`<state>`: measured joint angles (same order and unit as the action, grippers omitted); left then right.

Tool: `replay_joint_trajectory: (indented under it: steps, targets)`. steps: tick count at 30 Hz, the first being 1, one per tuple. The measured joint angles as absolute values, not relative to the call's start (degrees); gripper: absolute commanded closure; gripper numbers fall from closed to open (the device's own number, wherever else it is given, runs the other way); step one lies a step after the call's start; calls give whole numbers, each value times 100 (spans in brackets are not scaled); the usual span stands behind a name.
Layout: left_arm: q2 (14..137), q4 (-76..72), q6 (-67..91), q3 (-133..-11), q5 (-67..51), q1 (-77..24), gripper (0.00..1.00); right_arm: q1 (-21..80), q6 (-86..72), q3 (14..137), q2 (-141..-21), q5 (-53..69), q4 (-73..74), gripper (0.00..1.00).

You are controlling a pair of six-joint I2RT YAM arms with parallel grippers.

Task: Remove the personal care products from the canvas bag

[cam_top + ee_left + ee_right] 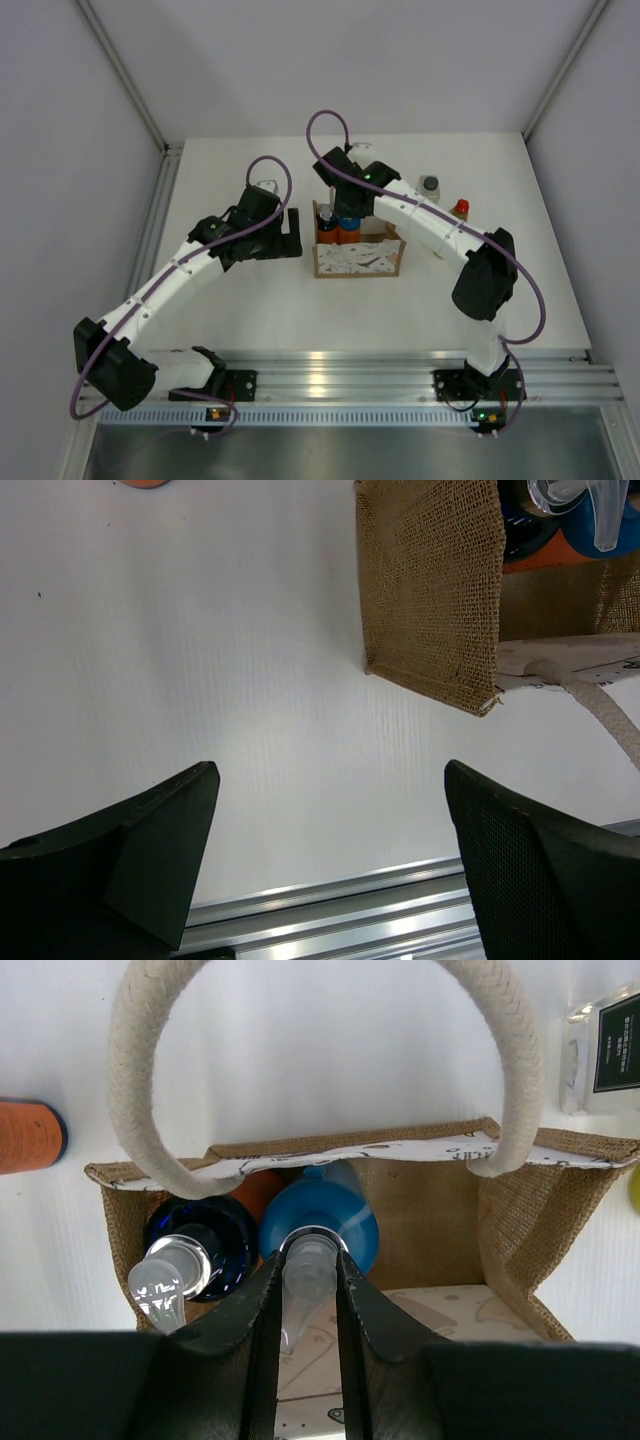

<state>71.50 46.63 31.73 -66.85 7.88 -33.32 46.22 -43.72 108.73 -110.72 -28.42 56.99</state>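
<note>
Bottle bodies partly hidden inside canvas bag (358, 260), upper parts showing: dark-capped bottle (200, 1242) at left end, blue-capped bottle (325, 1218) touching it on right. Orange bottle (28, 1135) lying on surface (250, 300), cut off at frame edge. Clear bottle (430, 185) and yellow bottle (461, 209) right of bag. Right hand (310, 1260) above bag opening, pinched on blue-capped bottle's clear top. Left hand (330, 775) spread wide, empty, left of bag.

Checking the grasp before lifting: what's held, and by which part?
The right gripper pinches the clear top of a blue-capped bottle inside the canvas bag; the left gripper is empty.
</note>
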Motion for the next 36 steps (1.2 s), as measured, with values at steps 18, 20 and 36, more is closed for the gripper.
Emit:
replay_joint_trajectory:
  steps: [18, 20, 36]
  targets:
    - [7150, 4663, 3153, -6685, 790, -3332, 1, 4644, -3203, 10895, -11072, -2773, 5638, 100]
    - [7150, 4663, 3155, -6685, 790, -3332, 1, 4644, -3103, 10919, -11072, -2714, 5651, 100]
    - [7179, 4663, 3155, -6685, 766, -3332, 1, 4644, -2681, 11004, -10742, -2510, 5708, 100]
